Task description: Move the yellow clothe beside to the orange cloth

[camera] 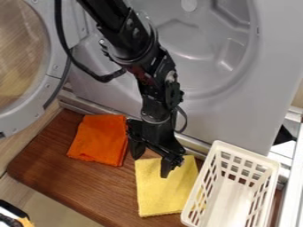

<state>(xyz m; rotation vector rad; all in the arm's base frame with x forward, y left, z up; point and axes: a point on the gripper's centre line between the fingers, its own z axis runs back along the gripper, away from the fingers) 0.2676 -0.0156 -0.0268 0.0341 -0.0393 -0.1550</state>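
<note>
a brown wooden board (65,177) lies at a slant across the floor of the scene, its rounded corner toward the left of the view, with wood running wide from its near edge up to the cloths. nearest, in the lower left corner, a black and orange thing (13,216) pokes in, cut off by the view's edge. at the lower right stands the white basket (218,148), slotted along its sides, and yellow shows through the slots nearest the cloth; whether the two touch i can't tell. the yellow cloth (157,195) lies spread on the board just beside it, with a strip of wood along its other side, toward the orange one. over its far edge hangs the black gripper (153,159), pointing down, its fingers spread apart and grasping nothing, one in front of the yellow, the other over the strip of wood. the orange cloth (99,141) sits a little farther off, near but apart from the yellow, with the wood widening out below it. behind them rises a big grey panel (272,66) with a round hollow, and a round door (44,86) swings out at the left. the black arm (130,44) comes down from the top.
</note>
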